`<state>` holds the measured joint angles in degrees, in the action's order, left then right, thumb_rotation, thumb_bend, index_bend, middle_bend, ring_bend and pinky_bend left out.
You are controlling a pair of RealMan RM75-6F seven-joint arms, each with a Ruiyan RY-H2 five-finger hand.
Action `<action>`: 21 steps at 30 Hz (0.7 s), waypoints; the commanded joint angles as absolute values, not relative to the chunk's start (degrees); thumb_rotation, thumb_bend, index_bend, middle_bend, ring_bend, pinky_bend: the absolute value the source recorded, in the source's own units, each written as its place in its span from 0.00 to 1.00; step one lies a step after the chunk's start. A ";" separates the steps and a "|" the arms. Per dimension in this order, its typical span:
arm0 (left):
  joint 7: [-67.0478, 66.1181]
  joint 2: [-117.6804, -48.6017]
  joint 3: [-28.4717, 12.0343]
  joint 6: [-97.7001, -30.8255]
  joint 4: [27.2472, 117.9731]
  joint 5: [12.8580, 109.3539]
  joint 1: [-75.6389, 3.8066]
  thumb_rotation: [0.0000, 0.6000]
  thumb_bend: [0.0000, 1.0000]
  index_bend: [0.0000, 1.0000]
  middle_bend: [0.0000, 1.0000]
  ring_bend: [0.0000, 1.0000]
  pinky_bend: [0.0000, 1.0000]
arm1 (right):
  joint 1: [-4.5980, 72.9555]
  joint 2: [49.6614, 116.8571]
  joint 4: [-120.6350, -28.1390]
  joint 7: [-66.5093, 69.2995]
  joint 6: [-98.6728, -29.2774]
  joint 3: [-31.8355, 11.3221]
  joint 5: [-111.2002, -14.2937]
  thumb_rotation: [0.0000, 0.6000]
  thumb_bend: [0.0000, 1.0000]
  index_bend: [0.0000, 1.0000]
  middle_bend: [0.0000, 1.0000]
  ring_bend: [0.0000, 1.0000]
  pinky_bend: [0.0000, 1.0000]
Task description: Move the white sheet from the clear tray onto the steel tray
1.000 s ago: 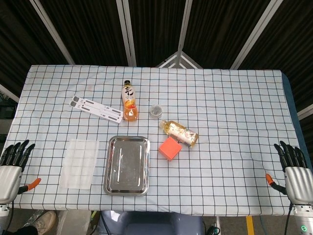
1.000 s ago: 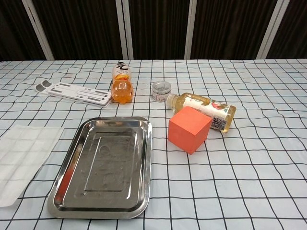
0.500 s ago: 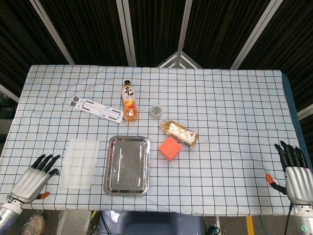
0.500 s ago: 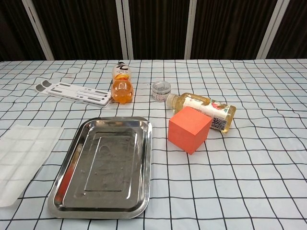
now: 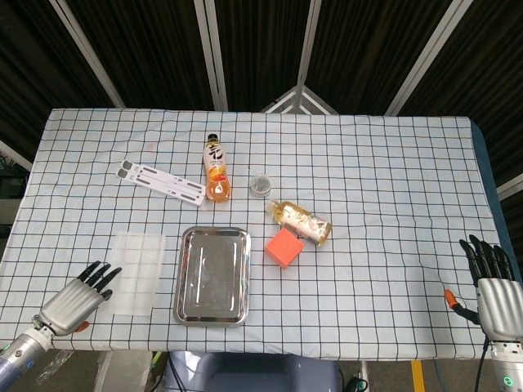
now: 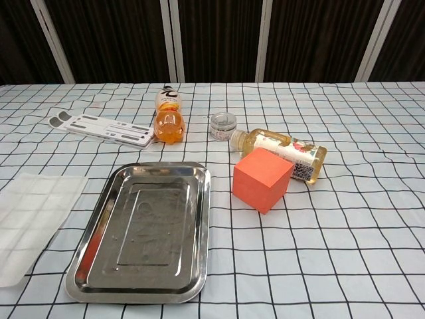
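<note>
— Checked cloth (image 5: 392, 204) covered the whole table. What had changed, left to right?

— The left hand (image 5: 78, 292) had swung in from the table's near-left corner until its spread, empty fingers sat just left of the clear tray (image 5: 135, 273), nearly at its near corner. The steel tray (image 5: 212, 274), just right of the clear one, lay bare. The right hand (image 5: 494, 282), well right of the steel tray at the table edge, had not stirred, fingers apart, holding nothing.

— Meaning for the task?

— Probably a reach beginning; nothing was lifted. The white sheet was hard to tell from the clear tray; I took it to lie there.

— And between views?

— Only the head view showed the hands. The chest view showed the steel tray's (image 6: 143, 229) raised rim and the clear tray (image 6: 33, 212) closer.
</note>
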<state>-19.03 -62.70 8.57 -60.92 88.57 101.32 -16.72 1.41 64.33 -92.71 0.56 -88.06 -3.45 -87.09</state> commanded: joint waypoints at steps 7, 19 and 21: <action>-20.62 -64.80 7.44 -57.81 88.36 98.59 -18.78 1.00 0.19 0.41 0.00 0.00 0.00 | 1.39 64.21 -92.77 1.01 -88.04 -3.43 -87.14 1.00 0.33 0.00 0.00 0.00 0.00; -21.93 -65.57 7.53 -54.50 88.38 96.11 -20.75 1.00 0.21 0.43 0.00 0.00 0.00 | 1.36 64.19 -92.78 1.35 -88.08 -3.48 -87.09 1.00 0.33 0.00 0.00 0.00 0.00; -21.90 -65.75 7.63 -54.51 88.16 95.90 -20.84 1.00 0.22 0.44 0.00 0.00 0.00 | 1.36 64.20 -92.77 1.34 -88.04 -3.47 -87.08 1.00 0.33 0.00 0.00 0.00 0.00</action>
